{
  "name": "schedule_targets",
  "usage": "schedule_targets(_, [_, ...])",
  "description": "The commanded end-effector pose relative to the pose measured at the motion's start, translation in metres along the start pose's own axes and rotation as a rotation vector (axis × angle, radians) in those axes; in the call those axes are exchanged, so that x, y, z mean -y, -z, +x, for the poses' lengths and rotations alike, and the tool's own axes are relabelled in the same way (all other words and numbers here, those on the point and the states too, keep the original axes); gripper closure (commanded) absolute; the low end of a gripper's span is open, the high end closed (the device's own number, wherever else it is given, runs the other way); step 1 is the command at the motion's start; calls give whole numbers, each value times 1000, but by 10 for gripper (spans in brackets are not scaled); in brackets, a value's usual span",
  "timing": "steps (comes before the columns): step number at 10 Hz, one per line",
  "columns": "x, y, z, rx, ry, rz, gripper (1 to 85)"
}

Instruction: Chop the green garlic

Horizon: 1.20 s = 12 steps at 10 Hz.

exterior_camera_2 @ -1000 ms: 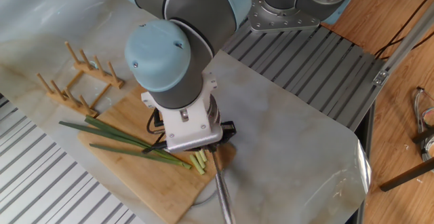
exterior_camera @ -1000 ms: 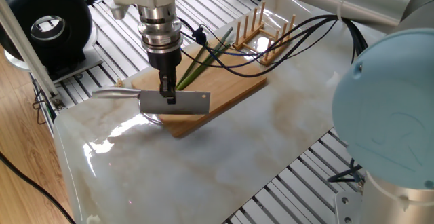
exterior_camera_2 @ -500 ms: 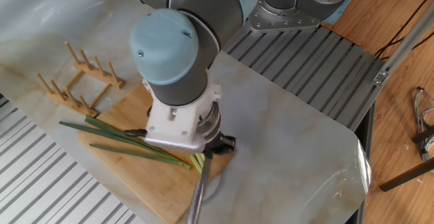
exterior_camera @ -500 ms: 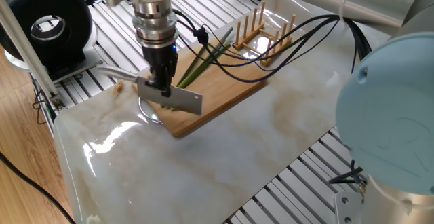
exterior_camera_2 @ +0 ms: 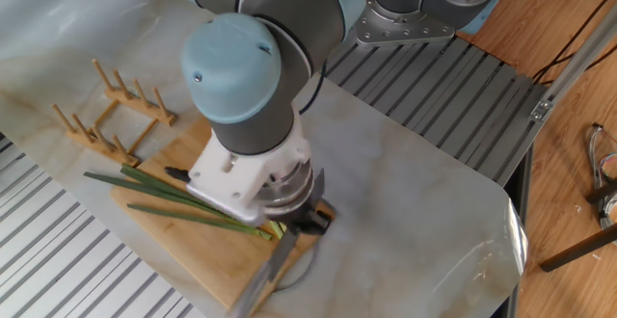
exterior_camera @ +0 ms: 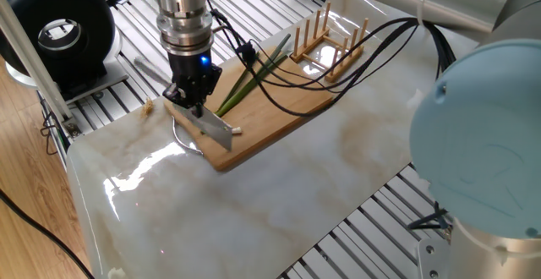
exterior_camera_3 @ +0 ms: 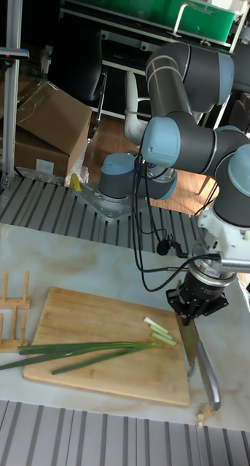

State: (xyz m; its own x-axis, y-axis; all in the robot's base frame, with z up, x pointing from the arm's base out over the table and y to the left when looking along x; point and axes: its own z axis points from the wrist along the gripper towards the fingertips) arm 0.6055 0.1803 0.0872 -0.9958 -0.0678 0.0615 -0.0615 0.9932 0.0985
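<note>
The green garlic [exterior_camera_3: 88, 352] is laid lengthwise on the cutting board [exterior_camera_3: 95, 320], cut pieces at its pale end, where the cleaver [exterior_camera_3: 190, 342] clamped in the hand [exterior_camera_3: 194, 309] should be brought down squarely.

Dark green garlic [exterior_camera_3: 81, 351], tan board [exterior_camera_3: 88, 320], black gripper [exterior_camera_3: 192, 314].

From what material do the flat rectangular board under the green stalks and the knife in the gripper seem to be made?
The flat rectangular cutting board looks like light wood or bamboo with a matte finish: it shows parallel grain lines and a tan colour. The knife, held in the gripper, looks like bare metal, probably steel: blade and handle are grey and shiny. The green garlic lies on the board.
</note>
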Motion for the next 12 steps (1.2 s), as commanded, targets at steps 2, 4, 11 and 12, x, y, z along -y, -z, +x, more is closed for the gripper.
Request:
schedule_targets(2, [-9, -2, -5, -12, -161, -30, 843])
schedule_targets(4, [-3, -8, -16, 10, -200, -11, 843])
schedule_targets(11, [-5, -13, -23, 9, -290, -25, 843])
schedule_targets(12, [-3, -14, -22, 4, -294, -17, 843])
